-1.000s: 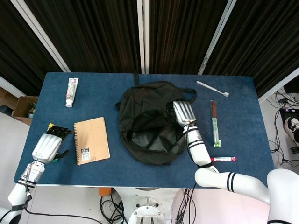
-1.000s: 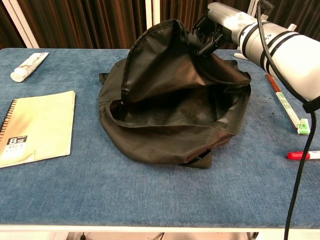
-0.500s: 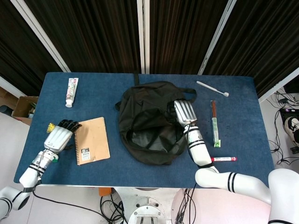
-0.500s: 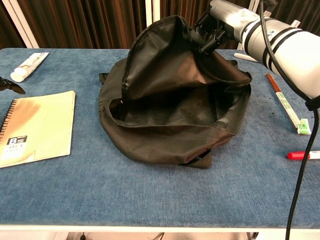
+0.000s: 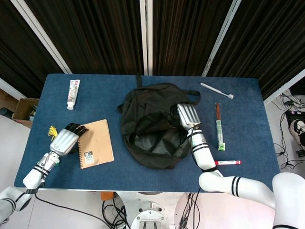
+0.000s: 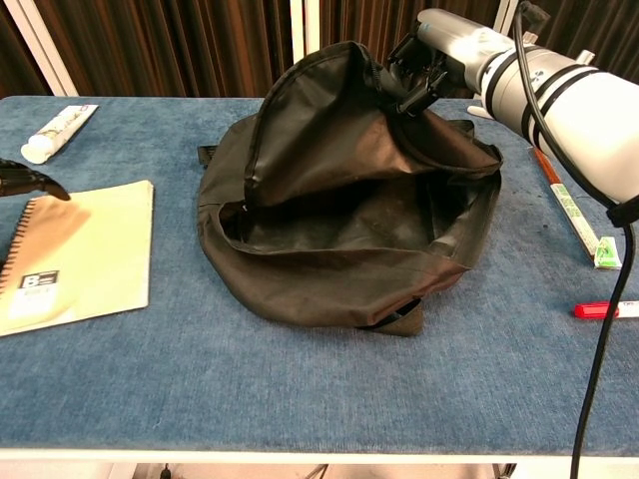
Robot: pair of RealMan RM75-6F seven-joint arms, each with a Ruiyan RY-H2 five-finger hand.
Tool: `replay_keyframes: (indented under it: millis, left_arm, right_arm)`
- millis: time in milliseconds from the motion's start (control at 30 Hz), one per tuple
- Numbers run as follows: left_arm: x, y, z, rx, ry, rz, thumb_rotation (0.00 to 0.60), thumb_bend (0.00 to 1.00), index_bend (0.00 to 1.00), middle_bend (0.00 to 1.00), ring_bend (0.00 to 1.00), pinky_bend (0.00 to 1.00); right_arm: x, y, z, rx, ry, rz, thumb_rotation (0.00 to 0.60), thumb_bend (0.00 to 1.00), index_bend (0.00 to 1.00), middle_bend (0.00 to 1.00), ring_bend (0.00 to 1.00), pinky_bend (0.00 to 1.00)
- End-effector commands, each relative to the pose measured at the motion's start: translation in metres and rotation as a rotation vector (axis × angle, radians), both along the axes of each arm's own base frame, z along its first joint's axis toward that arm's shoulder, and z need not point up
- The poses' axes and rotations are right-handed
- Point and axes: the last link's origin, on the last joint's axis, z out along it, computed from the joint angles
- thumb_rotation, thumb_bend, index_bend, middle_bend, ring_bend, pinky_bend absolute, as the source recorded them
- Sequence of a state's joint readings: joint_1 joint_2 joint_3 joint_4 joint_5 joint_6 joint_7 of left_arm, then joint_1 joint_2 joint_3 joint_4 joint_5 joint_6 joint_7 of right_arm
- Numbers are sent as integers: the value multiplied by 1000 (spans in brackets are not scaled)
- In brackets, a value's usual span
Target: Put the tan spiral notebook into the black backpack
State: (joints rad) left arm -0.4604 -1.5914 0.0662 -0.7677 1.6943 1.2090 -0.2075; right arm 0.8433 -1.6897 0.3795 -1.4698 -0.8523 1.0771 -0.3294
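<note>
Lying flat near left on the bench [image 5: 248, 138]: tan spiral notebook [image 5: 96, 143], likely light and bendy, best pinched at its left spiral edge. Left hand [image 5: 66, 140] down at table level, fingers spread, holding nothing. Farther right, right hand [image 5: 188, 114] gripping black backpack [image 5: 150, 124] open.

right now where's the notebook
The notebook lies flat on the table's left side in the head view, left of the backpack and below the toothpaste tube, with the left hand at its spiral edge.
</note>
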Motion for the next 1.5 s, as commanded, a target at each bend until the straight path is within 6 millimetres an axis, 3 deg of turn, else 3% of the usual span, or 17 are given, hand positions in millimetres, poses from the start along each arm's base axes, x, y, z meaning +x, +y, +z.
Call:
replay_keyframes:
  millis: [33, 500, 567, 667, 767, 1033, 1267, 1500]
  left_arm:
    - [9, 4, -8, -14, -58, -18, 600, 79, 188, 186, 169, 188]
    - [27, 17, -37, -20, -299, -17, 600, 50, 254, 226, 181, 190]
    - [28, 19, -40, -22, -327, -8, 600, 115, 256, 230, 183, 190]
    - [28, 20, -42, -15, -361, 0, 600, 293, 256, 237, 183, 189]
    - [30, 21, -43, -2, -392, -3, 600, 345, 256, 243, 183, 189]
    - [40, 25, -50, -5, -437, -20, 600, 332, 266, 246, 183, 189]
    - [44, 25, -52, 9, -436, -44, 600, 336, 426, 259, 183, 189]
    - [45, 24, -51, 27, -440, -55, 600, 335, 475, 279, 195, 189]
  right_arm:
    - [-2, 0, 2, -6, -6, -5, 600, 515, 764, 613, 425, 354]
    - [-5, 2, 3, -7, -1, -1, 600, 525, 764, 613, 425, 350]
    - [-5, 2, 3, -9, -1, -2, 600, 535, 764, 613, 425, 350]
    - [-5, 2, 4, -11, -4, -4, 600, 538, 764, 613, 425, 347]
    - [-4, 2, 3, -13, -4, -4, 600, 539, 764, 613, 425, 331]
    - [-5, 2, 2, -10, -1, -9, 600, 539, 764, 613, 425, 324]
    - [-7, 2, 1, -12, 6, -14, 600, 539, 764, 613, 425, 320]
    - [-9, 1, 1, -13, 14, -16, 600, 539, 764, 613, 425, 313]
